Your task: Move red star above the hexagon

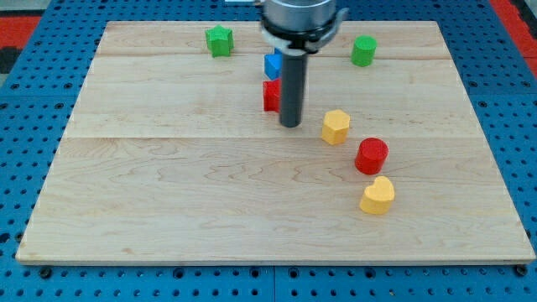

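The task looked barely begun. The red block (270, 96) (its star shape mostly hidden by the rod) sat just left of my tip (290, 125), touching or nearly so, with a blue block (272, 65) right above it. The yellow hexagon (336, 127) lay to the view's right, so the red block had yet to travel rightward to sit above it. There was no end effector to open or close, only the rod. The worktop (168, 193) was pale wood over blue pegboard (25, 101).

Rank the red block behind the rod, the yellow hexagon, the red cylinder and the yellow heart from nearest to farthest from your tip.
From my tip:
1. Red block, beside the rod, view's left.
2. Yellow hexagon, view's right.
3. Red cylinder, lower right.
4. Yellow heart, farthest, lower right.
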### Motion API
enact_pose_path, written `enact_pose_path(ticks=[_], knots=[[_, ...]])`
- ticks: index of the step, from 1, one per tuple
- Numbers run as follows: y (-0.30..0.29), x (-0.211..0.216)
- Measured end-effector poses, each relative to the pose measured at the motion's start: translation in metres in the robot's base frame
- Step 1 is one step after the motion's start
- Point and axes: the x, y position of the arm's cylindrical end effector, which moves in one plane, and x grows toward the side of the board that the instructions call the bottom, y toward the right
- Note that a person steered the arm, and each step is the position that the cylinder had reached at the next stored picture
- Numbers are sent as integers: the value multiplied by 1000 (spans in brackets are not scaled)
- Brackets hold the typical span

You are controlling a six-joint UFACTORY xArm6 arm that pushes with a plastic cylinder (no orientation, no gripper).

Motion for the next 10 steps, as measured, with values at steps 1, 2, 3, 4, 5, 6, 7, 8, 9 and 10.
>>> enact_pose_path(ticks=[1,2,3,4,5,6,7,8,9,10], knots=[[46,5],[92,4],[39,4],[-37,14],[-77,-16],[-40,-59],[17,-61],[74,-61],[89,-62],[18,-65]])
